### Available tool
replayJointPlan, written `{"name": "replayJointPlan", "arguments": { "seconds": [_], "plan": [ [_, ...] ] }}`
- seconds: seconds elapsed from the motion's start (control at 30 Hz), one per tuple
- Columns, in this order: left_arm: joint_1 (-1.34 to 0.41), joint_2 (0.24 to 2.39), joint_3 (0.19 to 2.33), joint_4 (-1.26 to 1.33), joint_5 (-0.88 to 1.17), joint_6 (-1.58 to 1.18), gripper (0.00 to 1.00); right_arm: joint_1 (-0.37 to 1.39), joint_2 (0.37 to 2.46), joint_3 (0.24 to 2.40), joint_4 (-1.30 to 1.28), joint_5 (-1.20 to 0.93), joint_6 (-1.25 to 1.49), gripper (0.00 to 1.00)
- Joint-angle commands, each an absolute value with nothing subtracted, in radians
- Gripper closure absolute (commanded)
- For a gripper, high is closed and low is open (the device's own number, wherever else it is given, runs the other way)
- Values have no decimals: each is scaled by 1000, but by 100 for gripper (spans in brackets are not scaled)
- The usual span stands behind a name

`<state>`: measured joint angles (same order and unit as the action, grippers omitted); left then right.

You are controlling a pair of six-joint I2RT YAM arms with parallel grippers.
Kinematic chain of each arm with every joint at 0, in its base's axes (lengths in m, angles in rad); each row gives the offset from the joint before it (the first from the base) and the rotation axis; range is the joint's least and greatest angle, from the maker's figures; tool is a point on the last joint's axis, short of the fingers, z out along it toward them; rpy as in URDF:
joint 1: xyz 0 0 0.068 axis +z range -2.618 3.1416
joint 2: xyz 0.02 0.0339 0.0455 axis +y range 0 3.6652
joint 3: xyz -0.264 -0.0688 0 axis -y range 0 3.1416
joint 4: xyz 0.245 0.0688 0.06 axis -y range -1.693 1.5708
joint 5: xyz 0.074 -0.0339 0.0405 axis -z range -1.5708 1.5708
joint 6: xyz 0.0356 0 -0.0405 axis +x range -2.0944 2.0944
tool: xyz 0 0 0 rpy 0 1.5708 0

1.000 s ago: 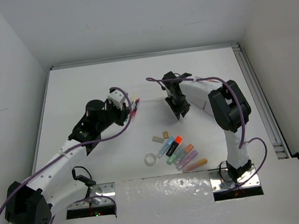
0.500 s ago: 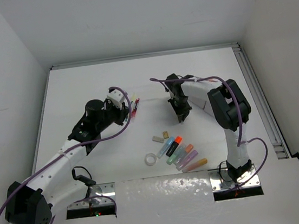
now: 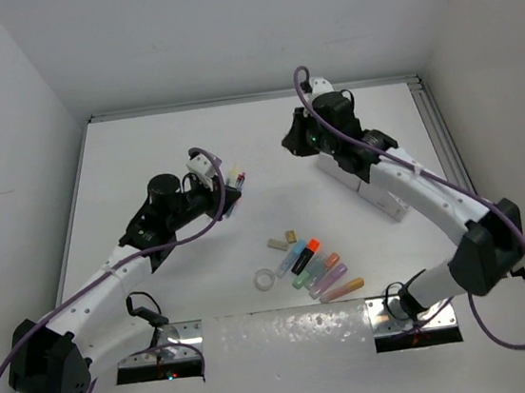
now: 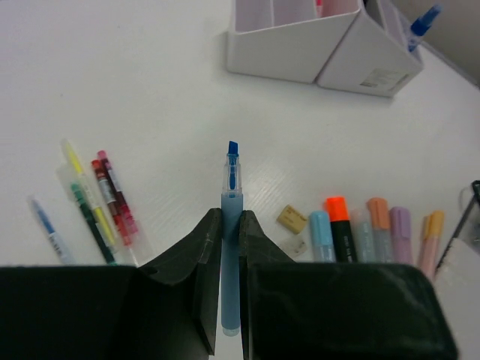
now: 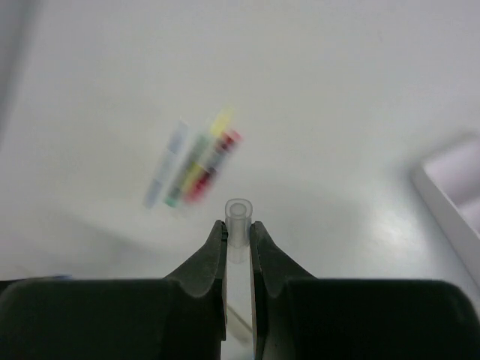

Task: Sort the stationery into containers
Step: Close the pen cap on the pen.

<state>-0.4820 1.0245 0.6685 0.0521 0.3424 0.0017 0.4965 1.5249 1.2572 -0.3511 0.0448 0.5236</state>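
Top view: the left hand is at 9 o'clock of the middle of the surface, with a bundle of thin pens close at its 1 o'clock. The right hand is at 1 o'clock of the middle. The pale organizer lies at 4 o'clock of that hand, partly under its arm. A row of highlighters lies at 5 o'clock of the middle, two erasers at its 11 o'clock and the tape ring at its 9 o'clock. How either hand stands cannot be told from here

Left wrist: the left hand is pinched narrow onto a light blue pen, blue tip pointing to 12 o'clock. The organizer sits at 1 o'clock, a dark blue pen standing in its far right compartment. The thin pens lie at 9 o'clock, the erasers and highlighters at 3 o'clock

Right wrist: the right hand is pinched narrow onto a clear-barrelled pen, its round end at 12 o'clock. The thin pens, blurred, lie at 11 o'clock; an organizer corner shows at 3 o'clock
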Motion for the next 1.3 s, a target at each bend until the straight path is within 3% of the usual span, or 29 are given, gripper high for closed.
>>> {"name": "replayJointPlan", "arguments": {
  "seconds": [0.0, 0.3, 1.27],
  "plan": [
    [-469, 989, 704, 149, 425, -112, 100, 592, 1448, 1192, -27, 76, 633, 100],
    [-474, 979, 669, 253, 440, -216, 100, 722, 1417, 1127, 173, 123, 695, 100],
    [-479, 1000, 664, 270, 316, -264, 100, 778, 1370, 1052, 247, 164, 721, 100]
  ]
}}
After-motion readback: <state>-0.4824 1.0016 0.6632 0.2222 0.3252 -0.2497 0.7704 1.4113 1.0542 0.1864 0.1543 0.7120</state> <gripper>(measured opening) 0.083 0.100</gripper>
